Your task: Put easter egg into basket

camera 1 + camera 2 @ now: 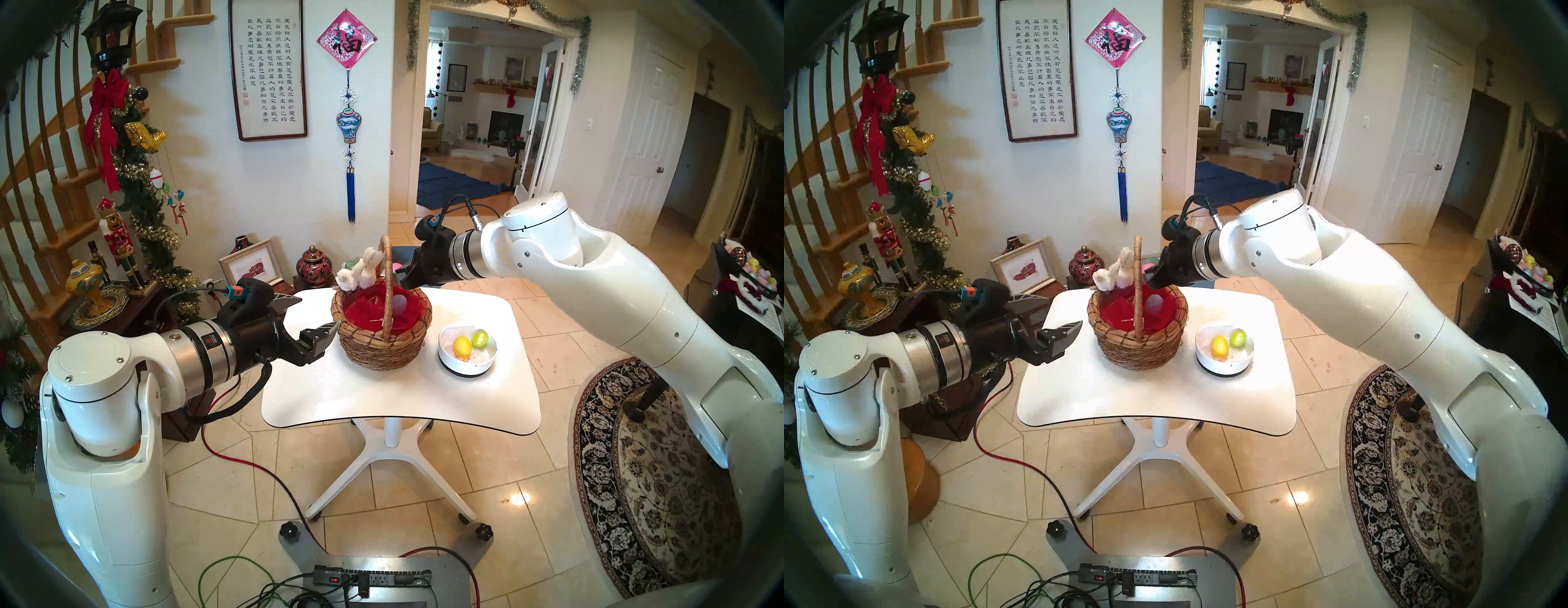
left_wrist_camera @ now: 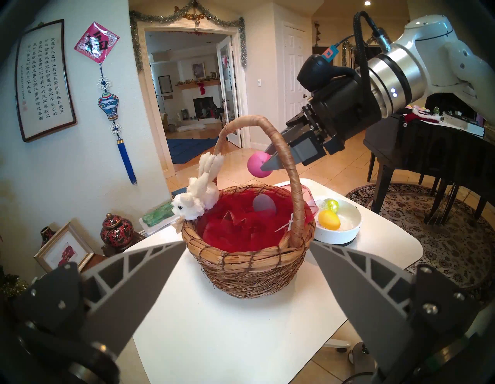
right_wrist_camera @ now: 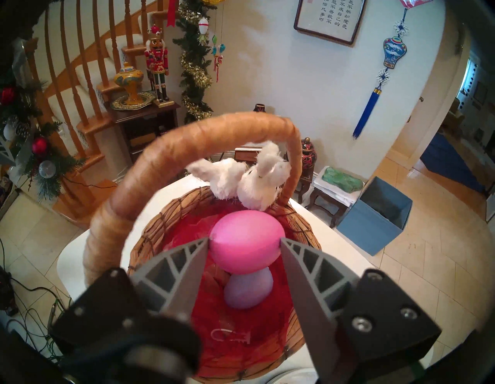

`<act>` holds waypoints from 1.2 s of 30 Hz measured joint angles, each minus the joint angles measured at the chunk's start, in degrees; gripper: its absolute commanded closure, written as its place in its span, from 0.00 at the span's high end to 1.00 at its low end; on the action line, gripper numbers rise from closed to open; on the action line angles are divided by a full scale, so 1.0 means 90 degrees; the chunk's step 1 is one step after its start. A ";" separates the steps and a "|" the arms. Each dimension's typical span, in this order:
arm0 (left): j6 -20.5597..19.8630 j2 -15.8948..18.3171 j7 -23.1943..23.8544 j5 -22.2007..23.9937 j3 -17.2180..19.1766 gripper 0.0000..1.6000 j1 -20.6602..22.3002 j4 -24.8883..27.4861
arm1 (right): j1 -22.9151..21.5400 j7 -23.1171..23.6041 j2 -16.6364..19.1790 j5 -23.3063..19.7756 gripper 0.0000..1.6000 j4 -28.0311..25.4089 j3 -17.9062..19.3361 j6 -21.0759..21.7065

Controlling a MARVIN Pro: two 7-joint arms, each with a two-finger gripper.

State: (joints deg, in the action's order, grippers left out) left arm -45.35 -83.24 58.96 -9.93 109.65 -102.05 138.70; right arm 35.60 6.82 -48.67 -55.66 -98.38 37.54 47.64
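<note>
My left gripper point(image 1: 312, 322) hangs level at the left edge of the small white pedestal table point(image 1: 382, 403), its grey ribbed fingers point(image 2: 139, 279) spread wide and empty, tips just short of the basket's near wall without touching it. From my left wrist the room between those fingers is filled by the round brown woven wicker basket point(image 2: 249, 270), which stands upright on the left half of the tabletop, well inside every edge. It has a tall arched handle wrapped in tan raffia point(image 2: 292, 187), a crumpled red lining point(image 2: 235, 228), and a white plush bunny point(image 2: 197, 199) perched on the far left of its rim. A pale lilac plastic egg point(image 2: 263, 206) already lies in the lining. Right of the handle's arch, above the open mouth, my right gripper point(image 3: 245, 248) pinches a smooth bright pink plastic easter egg point(image 3: 246, 241) by its two ends, fingers narrowed onto it; the egg hangs clear of the lining and of the rim, close beside the handle. That arm reaches in from the right, wrist tilted down and toward the left. Further right, apart from the basket, a small round white bowl point(image 1: 466, 361) holds a yellow plastic egg point(image 1: 462, 346) and a shiny green foil egg point(image 1: 480, 338); bare tabletop lies in front of both
</note>
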 measured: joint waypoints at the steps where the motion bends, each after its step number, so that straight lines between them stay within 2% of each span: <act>1: 0.0000 0.0000 0.0000 0.0000 0.0000 1.00 0.0000 0.0000 | 0.0024 0.0000 0.0013 -0.0012 0.53 -0.0001 0.0003 -0.0013; 18: 0.0000 0.0000 0.0000 0.0000 0.0000 1.00 0.0000 0.0000 | 0.0128 0.0197 0.0094 -0.0237 0.54 0.0051 0.0022 -0.0199; 36: 0.0000 0.0000 0.0000 0.0000 0.0000 1.00 0.0000 0.0000 | 0.0183 0.0107 0.0095 -0.0528 0.55 0.0290 0.0107 -0.0389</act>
State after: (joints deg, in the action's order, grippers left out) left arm -45.35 -83.24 58.96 -9.93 109.65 -102.05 138.70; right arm 37.25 7.78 -47.82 -60.41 -95.77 38.50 44.14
